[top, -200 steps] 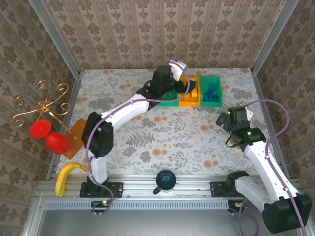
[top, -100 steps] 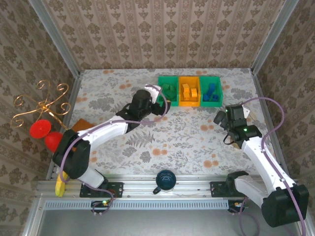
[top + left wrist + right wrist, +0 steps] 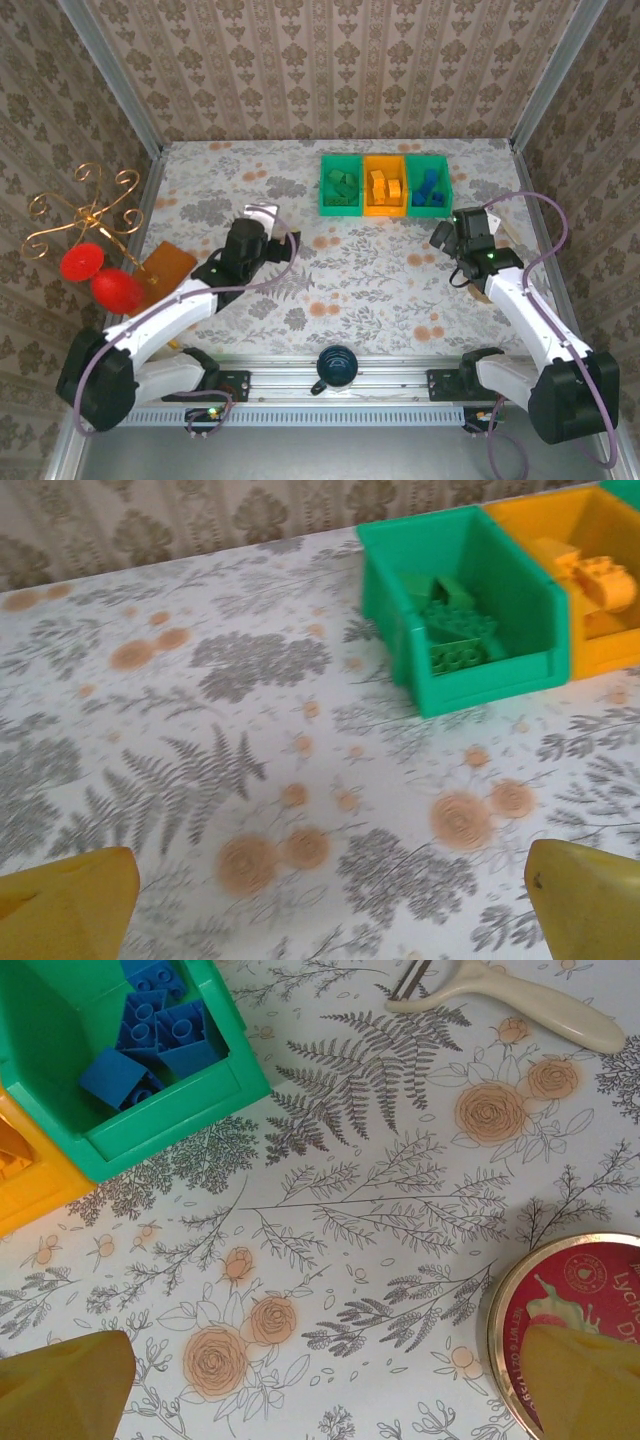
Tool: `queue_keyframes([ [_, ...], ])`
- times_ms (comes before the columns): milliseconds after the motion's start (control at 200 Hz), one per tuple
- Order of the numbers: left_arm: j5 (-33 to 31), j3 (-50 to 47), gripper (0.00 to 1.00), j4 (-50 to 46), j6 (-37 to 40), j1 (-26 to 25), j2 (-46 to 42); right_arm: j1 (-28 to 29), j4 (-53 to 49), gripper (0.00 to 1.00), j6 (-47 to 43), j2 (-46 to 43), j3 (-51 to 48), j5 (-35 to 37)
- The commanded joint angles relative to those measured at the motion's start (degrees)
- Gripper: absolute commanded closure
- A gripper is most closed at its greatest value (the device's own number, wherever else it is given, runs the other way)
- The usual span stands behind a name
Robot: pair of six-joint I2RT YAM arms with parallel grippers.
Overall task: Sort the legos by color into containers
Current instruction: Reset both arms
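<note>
Three bins stand in a row at the back of the table. The left green bin (image 3: pixel 323 190) (image 3: pixel 480 685) holds green legos (image 3: pixel 455 632). The orange bin (image 3: pixel 384 211) (image 3: pixel 605 655) holds orange legos (image 3: pixel 598 575). The right green bin (image 3: pixel 447 190) (image 3: pixel 170 1120) holds blue legos (image 3: pixel 140 1045). My left gripper (image 3: pixel 283 243) (image 3: pixel 330 920) hangs open and empty over the floral cloth, well short of the bins. Just near-right of the blue-filled bin, my right gripper (image 3: pixel 443 240) (image 3: pixel 320 1390) is also open and empty.
A white-handled tool (image 3: pixel 510 995) and a round red-lidded tin (image 3: pixel 570 1330) lie by the right gripper. A dark cup (image 3: pixel 337 366) sits at the near edge. At the left are an orange-brown tile (image 3: pixel 160 268), a banana (image 3: pixel 130 360) and a gold wire stand (image 3: pixel 85 215).
The left arm has drawn back from above the bins toward the near left, gripper empty. The right gripper has edged slightly toward the bins.
</note>
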Motion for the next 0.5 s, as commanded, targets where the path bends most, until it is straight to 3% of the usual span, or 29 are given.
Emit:
queue_keyframes([
  [0, -4.3, -3.6, 0.0, -3.8, -2.3, 1.3, -4.5, -0.2, 2.4, 0.0, -1.2, 1.5, 1.0, 1.0],
  [175, -6.9, -9.3, 0.0, -5.8, -2.3, 4.7, -11.9, -0.2, 3.9, 0.0, -2.1, 3.7, 1.2, 1.4],
  [280, -11.7, -11.2, 0.0, -8.7, -1.7, 6.7, -16.9, -0.2, 4.4, 0.0, -2.3, 4.5, 1.3, 1.8],
  [495, -12.2, -14.4, 0.0, -8.3, 1.1, 14.3, -25.5, -0.2, 5.8, 0.0, -2.4, 5.3, 1.3, 3.3],
])
